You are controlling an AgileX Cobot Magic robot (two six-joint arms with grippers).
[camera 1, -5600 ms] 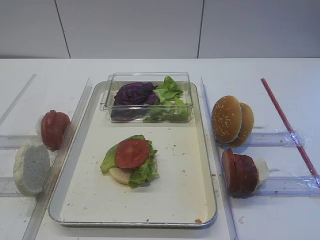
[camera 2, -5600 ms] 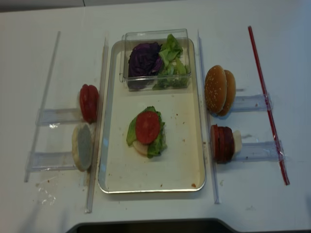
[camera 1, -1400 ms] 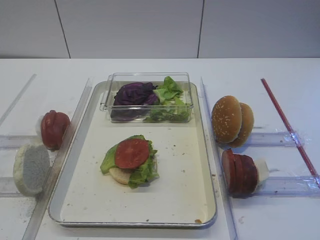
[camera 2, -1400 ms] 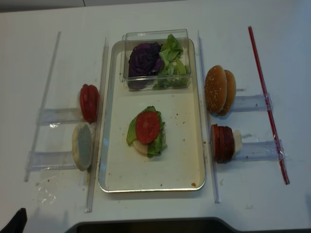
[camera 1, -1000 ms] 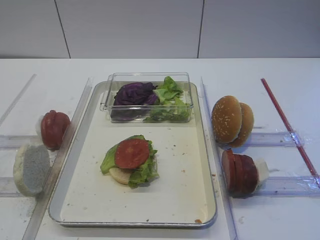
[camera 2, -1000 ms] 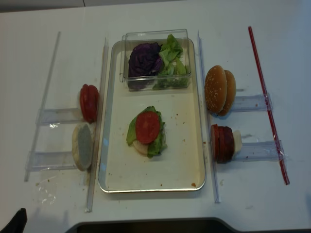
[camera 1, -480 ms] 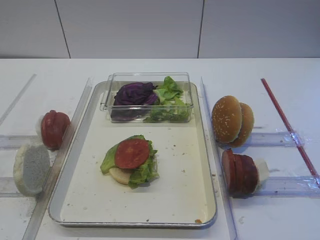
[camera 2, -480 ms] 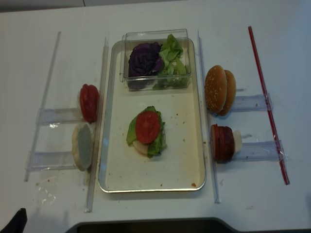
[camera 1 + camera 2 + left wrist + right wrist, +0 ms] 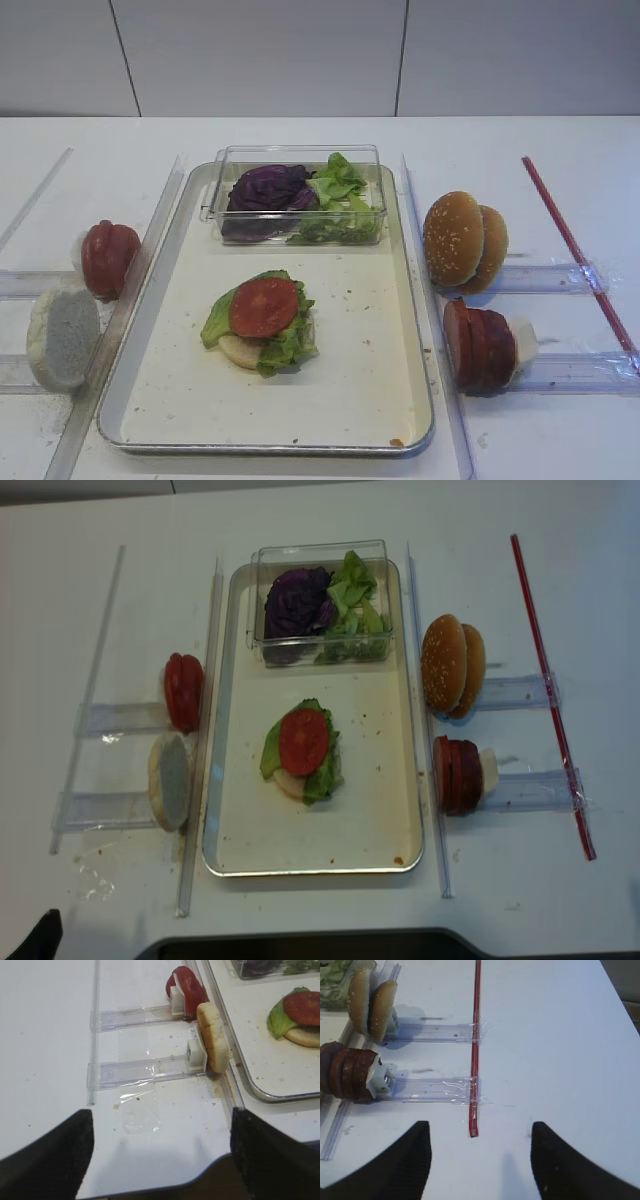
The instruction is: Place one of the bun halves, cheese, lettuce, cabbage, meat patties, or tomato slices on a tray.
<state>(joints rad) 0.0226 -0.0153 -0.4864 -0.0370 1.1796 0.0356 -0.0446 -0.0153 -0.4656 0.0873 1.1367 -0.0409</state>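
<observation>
Pretty much nothing on the counter (image 9: 300,135) has moved since the earlier frames; the only change I can spot is the dark bit of the left arm in the overhead view's bottom-left corner, which sits a touch further right now.

Going left to right: the left gripper (image 9: 160,1145) hangs well above the bare counter, fingers spread wide, nothing between them. Just ahead of it a pale bun half (image 9: 212,1037) stands on edge in its clear holder, with the tomato slices (image 9: 190,985) standing in the holder behind it. Then the tray (image 9: 120,395), already carrying a bun bottom with lettuce (image 9: 285,340) and a tomato slice (image 9: 263,306) on top. At its far end a clear plastic box (image 9: 295,155) holds the purple cabbage (image 9: 268,187) and more lettuce. Right of the tray: sesame bun tops (image 9: 462,240) on edge, then the meat patties (image 9: 480,345). The right gripper (image 9: 480,1160) is also spread wide and empty, hovering near the red stick (image 9: 476,1035).

What could go wrong, I'd guess: those pieces stand on edge, so a sloppy approach could knock the bun half over or shove it into the tray rim. Dropping the next layer off-centre could also slide the tomato off the stack.
</observation>
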